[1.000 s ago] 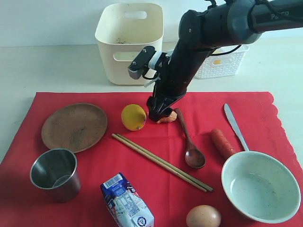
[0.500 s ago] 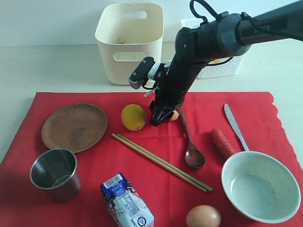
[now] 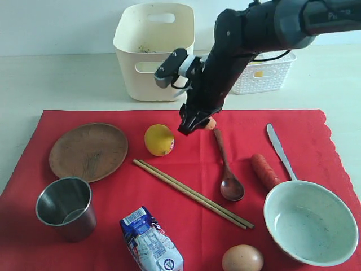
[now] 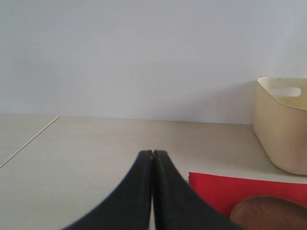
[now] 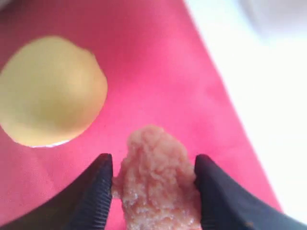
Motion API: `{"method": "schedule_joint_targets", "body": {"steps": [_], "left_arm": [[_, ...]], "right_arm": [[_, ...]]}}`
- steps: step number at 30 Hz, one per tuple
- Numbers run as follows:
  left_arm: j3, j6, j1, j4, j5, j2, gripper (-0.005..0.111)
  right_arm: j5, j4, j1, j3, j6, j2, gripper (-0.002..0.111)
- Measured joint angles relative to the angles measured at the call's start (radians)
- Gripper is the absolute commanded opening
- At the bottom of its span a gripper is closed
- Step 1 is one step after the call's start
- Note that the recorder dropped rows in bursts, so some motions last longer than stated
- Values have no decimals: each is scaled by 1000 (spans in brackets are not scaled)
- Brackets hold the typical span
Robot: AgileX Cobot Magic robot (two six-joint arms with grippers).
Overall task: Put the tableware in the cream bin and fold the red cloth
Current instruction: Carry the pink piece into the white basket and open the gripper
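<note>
My right gripper [image 3: 197, 123] is shut on an orange-pink crumbly food lump [image 5: 156, 177], held just above the red cloth [image 3: 197, 240] beside the lemon [image 3: 159, 139]. On the cloth lie the brown wooden plate [image 3: 88, 151], steel cup [image 3: 65, 208], chopsticks [image 3: 192, 193], dark spoon [image 3: 225, 169], silver knife [image 3: 280, 149] and pale bowl [image 3: 310, 222]. The cream bin [image 3: 153, 51] stands behind the cloth. My left gripper [image 4: 153, 153] is shut and empty, off the cloth's left corner; the exterior view does not show it.
A carrot [image 3: 264, 170], an egg [image 3: 242, 259] and a milk carton [image 3: 151, 241] also lie on the cloth. A white lattice basket [image 3: 265, 73] stands at the back right, behind my right arm.
My right gripper has risen off the cloth with the food lump and shifted slightly back, towards the bin side. Nothing else has moved.
</note>
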Motion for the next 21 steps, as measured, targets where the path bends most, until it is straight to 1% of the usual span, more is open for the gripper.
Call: {"method": "schedule_joint_targets", "body": {"steps": [4, 7, 15, 21], "left_arm": [[0, 0, 0, 0, 0, 0, 3], [0, 0, 0, 0, 0, 0, 3], [0, 0, 0, 0, 0, 0, 3], [0, 0, 0, 0, 0, 0, 3]], "right_arm": [[-23, -53, -2, 0, 54, -107, 0], [-56, -68, -30, 0, 79, -156, 0], [-186, -74, -156, 0, 157, -180, 0], [-360, -74, -241, 0, 215, -169, 0]]}}
